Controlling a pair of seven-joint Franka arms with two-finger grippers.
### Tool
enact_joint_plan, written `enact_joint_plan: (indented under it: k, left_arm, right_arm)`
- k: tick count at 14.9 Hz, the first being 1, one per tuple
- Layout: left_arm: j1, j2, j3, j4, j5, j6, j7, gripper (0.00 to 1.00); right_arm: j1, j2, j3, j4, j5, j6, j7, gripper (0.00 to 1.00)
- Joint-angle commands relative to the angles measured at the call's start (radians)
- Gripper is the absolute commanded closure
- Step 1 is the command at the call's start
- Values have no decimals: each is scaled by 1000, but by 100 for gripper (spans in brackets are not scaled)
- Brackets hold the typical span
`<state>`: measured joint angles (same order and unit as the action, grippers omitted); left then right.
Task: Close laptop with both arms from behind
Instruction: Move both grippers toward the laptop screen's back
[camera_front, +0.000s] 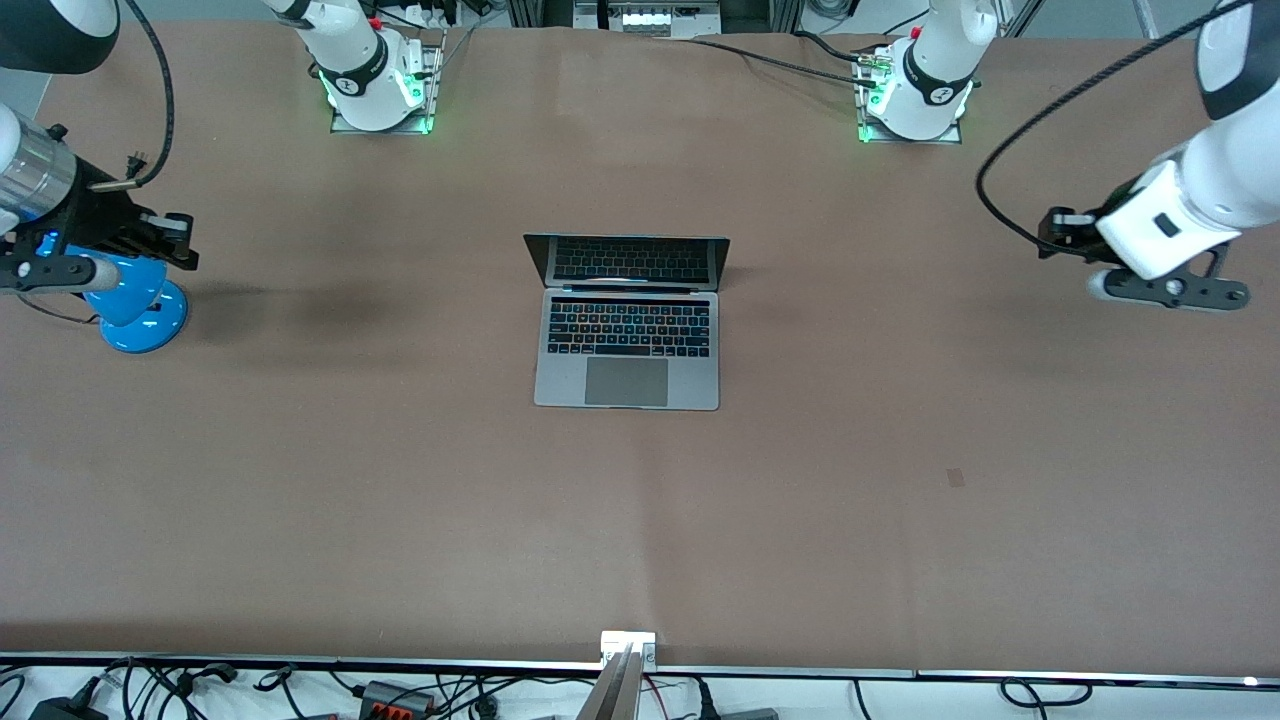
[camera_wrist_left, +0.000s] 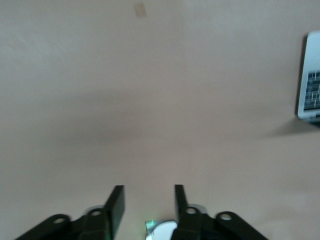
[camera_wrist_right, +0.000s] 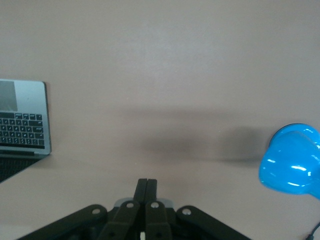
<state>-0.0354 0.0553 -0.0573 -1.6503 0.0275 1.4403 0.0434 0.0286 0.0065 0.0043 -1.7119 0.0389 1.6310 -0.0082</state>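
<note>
The silver-grey laptop (camera_front: 627, 330) stands open in the middle of the table, its keyboard and dark screen facing the front camera. An edge of it shows in the left wrist view (camera_wrist_left: 311, 75) and in the right wrist view (camera_wrist_right: 22, 122). My left gripper (camera_front: 1055, 232) hangs in the air over the table toward the left arm's end, well away from the laptop. Its fingers (camera_wrist_left: 115, 207) are open and empty. My right gripper (camera_front: 172, 240) hangs over the right arm's end of the table, above the lamp. Its fingers (camera_wrist_right: 148, 189) are shut on nothing.
A blue desk lamp (camera_front: 138, 300) stands under the right gripper and also shows in the right wrist view (camera_wrist_right: 292, 165). A small dark mark (camera_front: 955, 477) lies on the brown table cover. The arm bases (camera_front: 375, 90) stand along the table edge farthest from the front camera.
</note>
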Motion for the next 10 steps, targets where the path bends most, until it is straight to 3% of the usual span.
enact_joint_plan:
  k: [1, 6, 10]
  left_arm:
    - [-52, -2, -3, 20, 2, -90, -10, 93]
    - [-63, -2, -45, 0, -170, -184, -94, 95]
    - [-64, -11, -128, -52, -325, -170, -232, 99]
  right_arm:
    - [60, 6, 3, 8, 21, -42, 11, 100]
    - [180, 56, 5, -3, 26, -126, 11, 100]
    - [247, 76, 5, -44, 107, -131, 11, 100]
